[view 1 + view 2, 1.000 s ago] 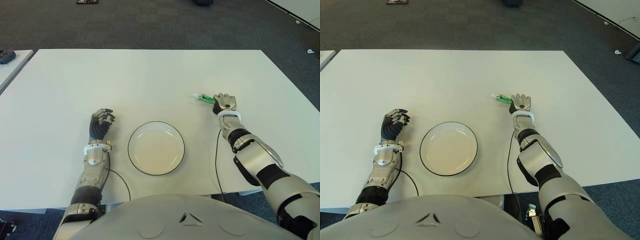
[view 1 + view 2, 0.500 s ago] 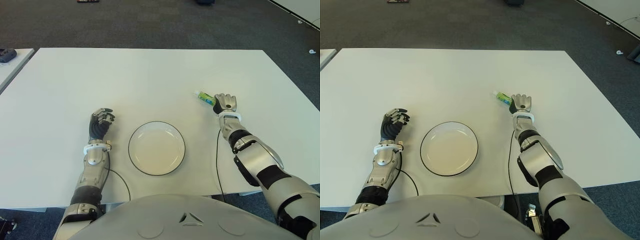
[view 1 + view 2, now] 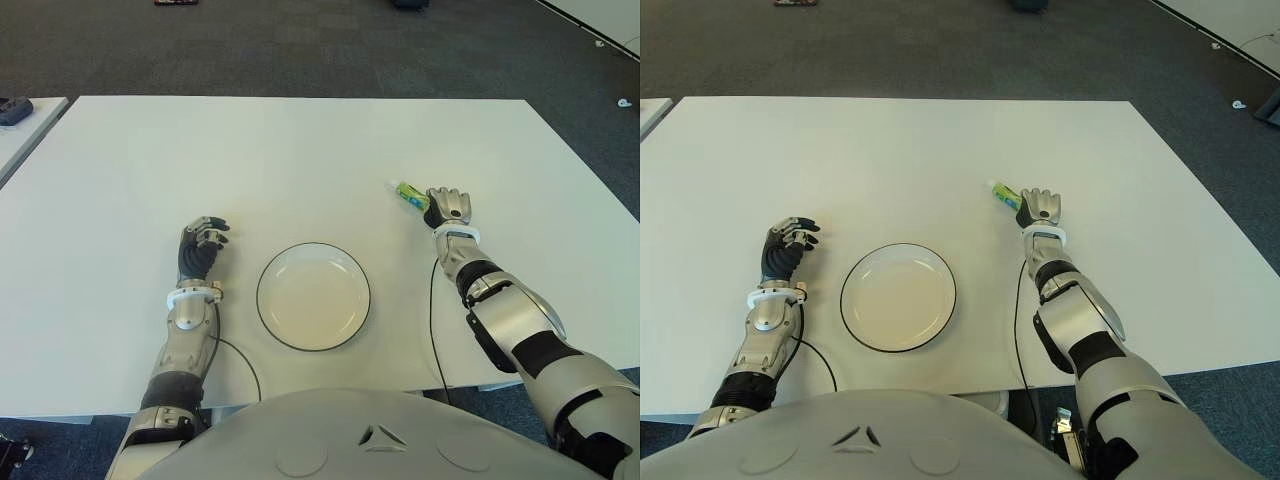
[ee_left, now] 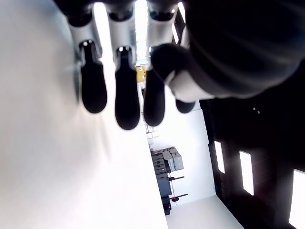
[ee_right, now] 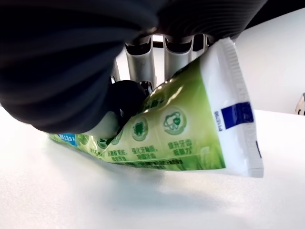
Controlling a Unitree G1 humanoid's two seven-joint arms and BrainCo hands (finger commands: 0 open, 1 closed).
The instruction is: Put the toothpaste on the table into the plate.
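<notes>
green and white toothpaste (image 5: 190,129): you see round leaf-like emblems and small print too fine to read, with a blue block near the crimped white end. your right hand (image 3: 449,206) has its fingers (image 5: 143,64) curled over the tube, thumb against its side, the cap end jutting out beyond the fingers to their left. the black-rimmed plate (image 3: 313,296) lies nearer you, between both hands. your left hand (image 3: 201,245), beside the plate, shows loosely curled fingers holding nothing.
</notes>
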